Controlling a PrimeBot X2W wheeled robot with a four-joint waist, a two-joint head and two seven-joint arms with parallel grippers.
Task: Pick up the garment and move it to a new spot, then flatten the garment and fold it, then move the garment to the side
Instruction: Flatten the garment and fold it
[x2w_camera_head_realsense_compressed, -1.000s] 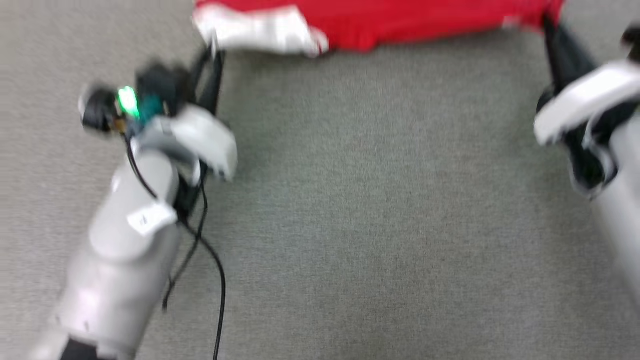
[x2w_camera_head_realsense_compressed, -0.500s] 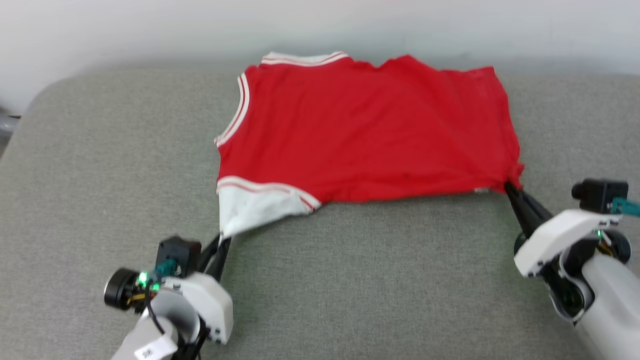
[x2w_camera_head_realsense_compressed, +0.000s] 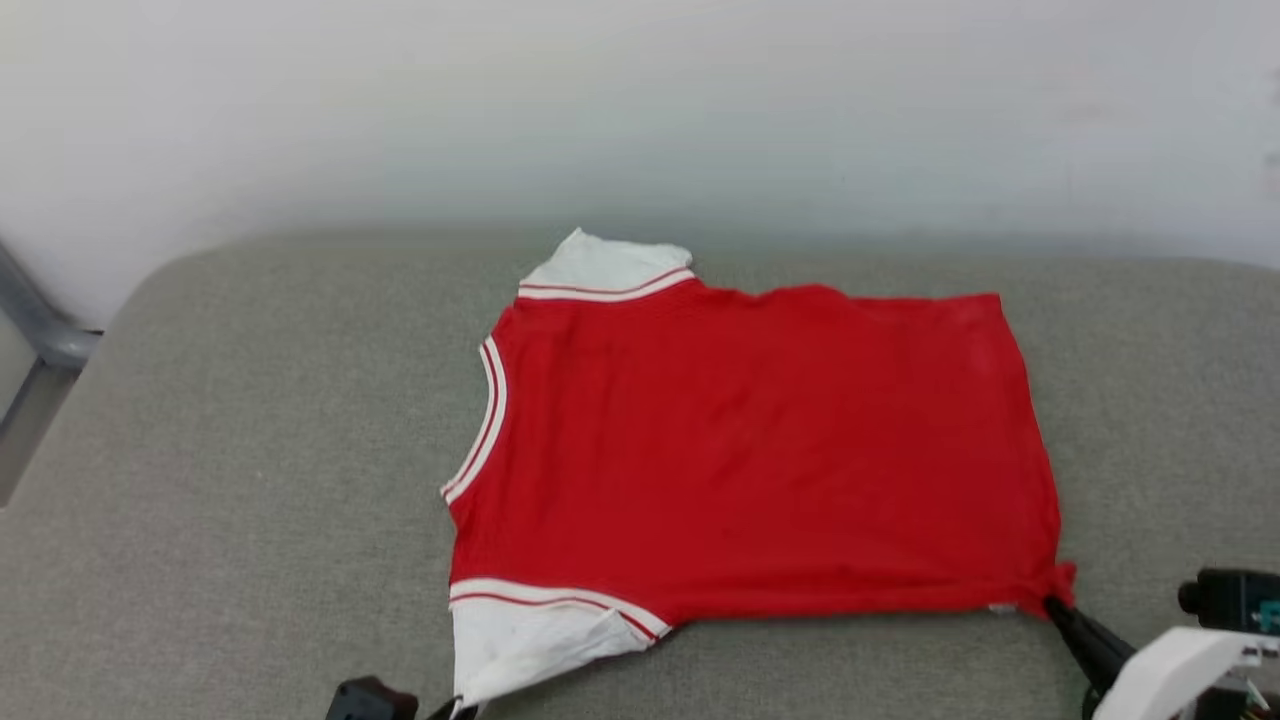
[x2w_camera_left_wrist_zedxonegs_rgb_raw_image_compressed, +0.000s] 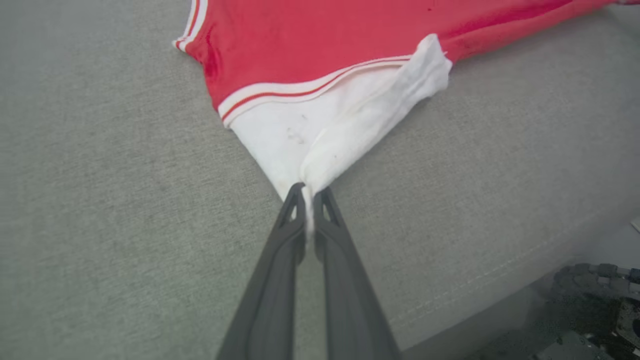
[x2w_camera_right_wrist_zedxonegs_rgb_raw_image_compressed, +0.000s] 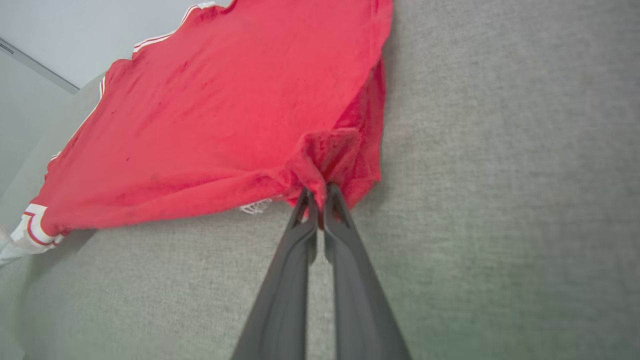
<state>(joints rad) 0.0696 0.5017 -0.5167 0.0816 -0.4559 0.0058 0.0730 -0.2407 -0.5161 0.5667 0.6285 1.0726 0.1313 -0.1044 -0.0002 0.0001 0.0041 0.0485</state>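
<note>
Lying spread out on the grey cushioned surface (x2w_camera_head_realsense_compressed: 250, 450), the garment (x2w_camera_head_realsense_compressed: 760, 460) is a single red shirt, plain side up, towards the far half of the cushion and close to the pale wall (x2w_camera_head_realsense_compressed: 640, 100). Its striped neckline (x2w_camera_head_realsense_compressed: 490, 420) faces left and its hem faces right. It has two white sleeves: the far sleeve (x2w_camera_head_realsense_compressed: 600, 265) lies flat by the far edge, and the near sleeve (x2w_camera_head_realsense_compressed: 520, 640) is drawn to a point towards the near edge.

Two grippers hold it, one at each near corner. The left gripper (x2w_camera_left_wrist_zedxonegs_rgb_raw_image_compressed: 310, 192) is clenched on the tip of the near sleeve, with a thin ridge of white cloth squeezed between its dark fingers. The right gripper (x2w_camera_right_wrist_zedxonegs_rgb_raw_image_compressed: 319, 192) is clamped on the near right hem corner (x2w_camera_head_realsense_compressed: 1060, 580), where the red cloth bunches into a small knot. So the shirt lies on the far side of both grippers, stretched between them along its near edge.

In the head view the bottom edge cuts off the left gripper, so only a dark scrap shows beside the sleeve tip. The right gripper's white housing is cut by the lower right corner. A small white label (x2w_camera_right_wrist_zedxonegs_rgb_raw_image_compressed: 255, 206) peeks out under the near hem, too small to read. Whatever is on the underside of the shirt is hidden.
</note>
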